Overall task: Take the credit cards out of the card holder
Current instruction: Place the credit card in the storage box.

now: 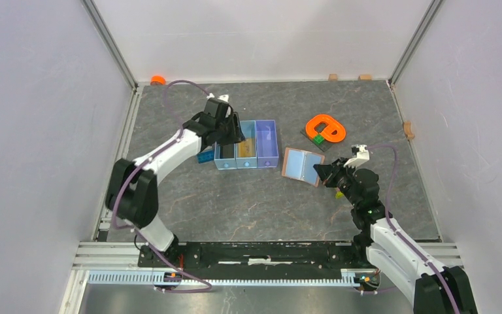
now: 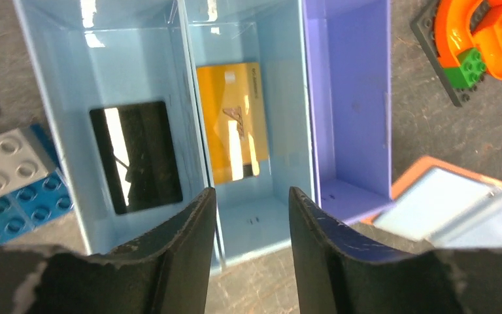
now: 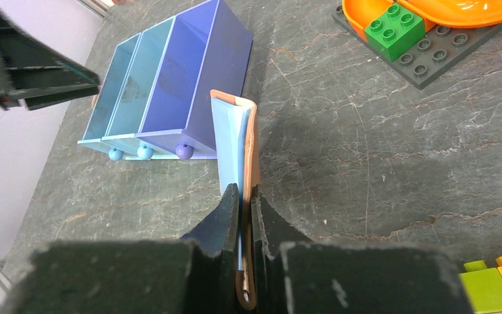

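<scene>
Right gripper (image 3: pixel 245 196) pinches the card holder (image 3: pixel 232 137), which stretches straight ahead; left gripper (image 2: pixel 251 196), spread, hangs over both credit cards (image 2: pixel 230 131) in the tray (image 2: pixel 350 98).

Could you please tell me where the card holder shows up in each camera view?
Top external: the card holder, blue inside showing, sits right of centre, between the tray and the right claw.
Left wrist: its corner shows at bottom right.
Right wrist: centre, seen edge-on, pinched by the right claw.
Shared landmark: the tray's purple compartment, beside the holder in every view.
</scene>
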Robot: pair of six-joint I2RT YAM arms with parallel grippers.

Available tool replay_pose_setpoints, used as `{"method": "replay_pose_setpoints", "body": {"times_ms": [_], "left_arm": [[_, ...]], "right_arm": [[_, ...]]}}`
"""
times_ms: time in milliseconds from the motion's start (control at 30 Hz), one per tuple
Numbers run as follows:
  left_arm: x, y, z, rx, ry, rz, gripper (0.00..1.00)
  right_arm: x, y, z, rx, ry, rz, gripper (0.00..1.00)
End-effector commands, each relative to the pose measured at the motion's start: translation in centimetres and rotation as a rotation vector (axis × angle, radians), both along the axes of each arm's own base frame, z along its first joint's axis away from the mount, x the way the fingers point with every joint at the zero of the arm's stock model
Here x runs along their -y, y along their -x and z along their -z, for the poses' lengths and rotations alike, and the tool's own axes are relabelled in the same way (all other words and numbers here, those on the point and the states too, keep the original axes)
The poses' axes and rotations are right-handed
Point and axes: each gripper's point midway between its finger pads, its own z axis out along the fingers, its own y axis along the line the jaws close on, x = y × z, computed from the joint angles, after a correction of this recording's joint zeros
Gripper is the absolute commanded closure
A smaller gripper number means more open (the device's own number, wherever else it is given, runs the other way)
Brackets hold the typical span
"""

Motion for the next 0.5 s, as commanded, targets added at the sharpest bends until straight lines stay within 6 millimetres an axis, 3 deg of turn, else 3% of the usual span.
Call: {"method": "replay_pose_setpoints", "body": {"times_ms": [0, 100, 200, 467], "left_arm": [[-0.1, 1.2, -6.1, 0.198, 0.001, 0.011, 0.47], [1.9, 3.6, -7.4, 0.262, 0.013, 0.058, 0.41], [4.3, 6.5, -7.4, 0.310, 0.067, 0.140, 0.34], [8.1, 11.8, -7.3, 0.378, 0.385, 0.352, 0.16]], "right_arm": [[-0.5, -0.9, -3.4, 0.101, -0.025, -0.020, 1.00], [-0.9, -0.8, -3.8, 0.108, -0.036, -0.043, 1.00], [-1.8, -0.3, -5.3, 0.154, -0.059, -0.104, 1.00], [-4.3, 1.2, -8.8, 0.218, -0.118, -0.273, 1.00]]}}
